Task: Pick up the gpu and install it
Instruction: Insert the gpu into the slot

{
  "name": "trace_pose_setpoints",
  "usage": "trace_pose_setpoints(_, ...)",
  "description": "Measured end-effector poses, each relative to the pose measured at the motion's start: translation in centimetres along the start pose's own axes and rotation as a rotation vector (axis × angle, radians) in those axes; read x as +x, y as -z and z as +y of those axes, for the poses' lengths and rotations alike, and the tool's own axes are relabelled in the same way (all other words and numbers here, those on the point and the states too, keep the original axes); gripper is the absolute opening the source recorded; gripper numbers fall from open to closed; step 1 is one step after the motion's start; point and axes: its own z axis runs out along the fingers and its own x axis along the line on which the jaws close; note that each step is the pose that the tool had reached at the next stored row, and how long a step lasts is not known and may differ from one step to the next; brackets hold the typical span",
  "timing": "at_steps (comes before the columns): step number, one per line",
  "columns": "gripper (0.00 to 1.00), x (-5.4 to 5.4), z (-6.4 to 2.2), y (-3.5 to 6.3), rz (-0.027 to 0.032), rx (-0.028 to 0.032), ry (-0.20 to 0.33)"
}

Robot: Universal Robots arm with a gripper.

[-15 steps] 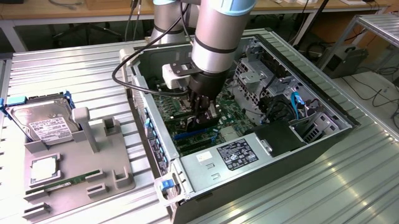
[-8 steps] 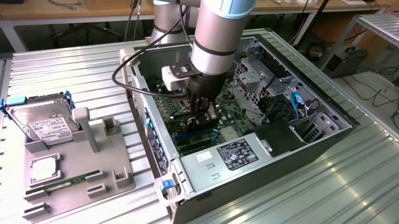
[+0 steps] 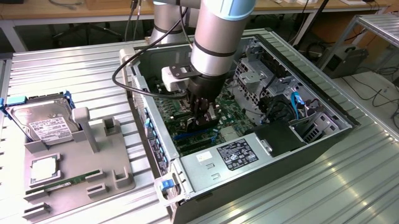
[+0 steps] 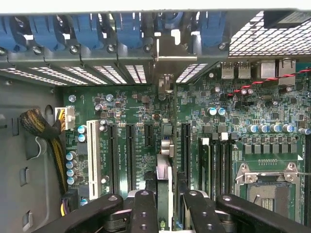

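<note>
Green board edge-on, that's the gpu [image 4: 164, 179], and it's standing upright between the tool's fingers, which are clamped on it from both sides. In the wrist view the card runs down the middle of the motherboard [image 4: 233, 121], lined up along one of the long black slots [image 4: 185, 148], with its silver bracket end reaching toward the rear slot openings under the blue clips [image 4: 97, 29]. Can't tell whether it's fully seated or just resting on the slot.

From the exterior view, the tool [image 3: 203, 116] is down deep inside the open PC case [image 3: 262, 172], right over the board, with the arm [image 3: 218, 37] coming straight down into it. A black cable [image 3: 124, 70] loops off the wrist over the case edge.

Outside the case, on the exterior view's left, a grey fixture tray [image 3: 109, 172] sits on the ribbed metal bench [image 3: 74, 70]. It holds a silver hard drive [image 3: 46, 123] leaning at the back, a CPU [image 3: 45, 169] lying flat, and a narrow green RAM stick [image 3: 65, 181] near the front.
</note>
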Motion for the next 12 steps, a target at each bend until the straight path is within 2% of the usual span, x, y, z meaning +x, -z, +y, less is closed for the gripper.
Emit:
trace_pose_setpoints(1, 0.26, 0.0, -0.01, 0.01, 0.0002, -0.0032, 0.0)
trace_pose_setpoints(3, 0.26, -0.01, -0.02, 0.04, 0.0001, -0.0136, 0.0)
trace_pose_setpoints(6, 0.26, -0.06, -0.04, 0.21, 0.0005, -0.0232, 0.0)
trace_pose_setpoints(12, 0.26, -0.09, -0.07, 0.1, 0.0006, -0.0241, 0.002)
